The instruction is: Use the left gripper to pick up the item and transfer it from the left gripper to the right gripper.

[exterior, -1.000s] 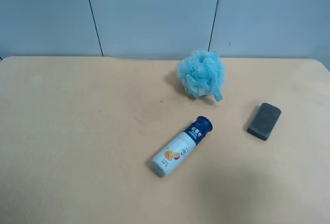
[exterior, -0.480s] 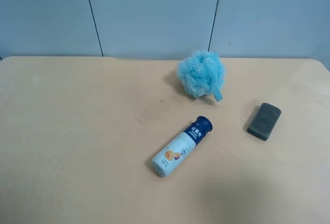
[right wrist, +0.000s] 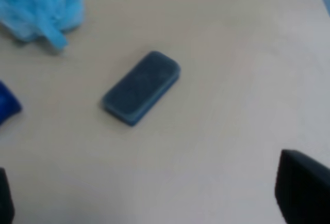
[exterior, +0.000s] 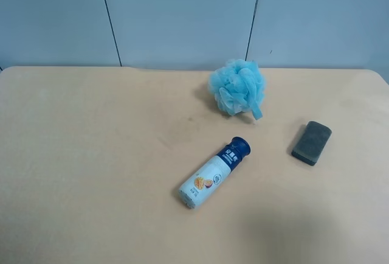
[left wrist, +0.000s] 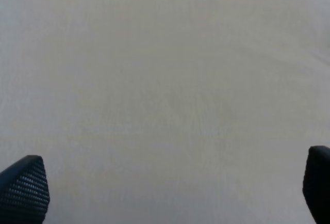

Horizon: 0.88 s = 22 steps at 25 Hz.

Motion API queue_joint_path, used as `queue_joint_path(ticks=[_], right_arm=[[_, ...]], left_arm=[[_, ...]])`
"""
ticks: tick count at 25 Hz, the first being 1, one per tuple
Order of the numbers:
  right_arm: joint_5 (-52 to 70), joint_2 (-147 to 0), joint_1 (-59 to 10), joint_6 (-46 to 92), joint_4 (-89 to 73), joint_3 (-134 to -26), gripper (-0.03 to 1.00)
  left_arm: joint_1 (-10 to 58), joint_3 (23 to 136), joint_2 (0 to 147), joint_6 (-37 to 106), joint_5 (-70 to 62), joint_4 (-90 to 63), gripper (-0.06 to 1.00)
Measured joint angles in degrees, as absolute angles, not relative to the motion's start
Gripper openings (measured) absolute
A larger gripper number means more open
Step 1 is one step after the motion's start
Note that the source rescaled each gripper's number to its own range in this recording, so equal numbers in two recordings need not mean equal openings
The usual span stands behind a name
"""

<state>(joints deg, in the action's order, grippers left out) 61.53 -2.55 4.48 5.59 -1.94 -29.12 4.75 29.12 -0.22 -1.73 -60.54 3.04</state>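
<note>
Exterior high: item [exterior: 311, 142] beside puff [exterior: 237, 87] and bottle [exterior: 214, 171]; both end effectors spread, empty.

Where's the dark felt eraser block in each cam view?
Exterior high: eraser block lies flat at the right, below and right of the blue mesh puff.
Right wrist: mid-frame, nothing gripping it.
Left wrist: not in it, only bare table.
Shared landmark: the blue mesh puff.
</note>
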Motion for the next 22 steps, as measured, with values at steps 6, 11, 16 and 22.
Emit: queue_joint_path(ticks=[6,11,16,22], right_arm=[[61.5,-2.5,4.5,1.6,0.5,-29.1,1.00],[61.5,-2.5,4.5,1.3,0.9,-29.1,1.00],[61.3,0.1,1.8,1.3,0.6,-29.0,1.00],[61.3,0.2,-4.6,1.3,0.3,-28.9,1.00]], left_arm=[[4.7,29.1,-0.2,-1.7,-60.5,3.0,1.00],[4.7,29.1,-0.2,-1.7,-60.5,3.0,1.00],[4.7,29.1,-0.2,-1.7,-60.5,3.0,1.00],[4.7,29.1,-0.2,-1.7,-60.5,3.0,1.00]])
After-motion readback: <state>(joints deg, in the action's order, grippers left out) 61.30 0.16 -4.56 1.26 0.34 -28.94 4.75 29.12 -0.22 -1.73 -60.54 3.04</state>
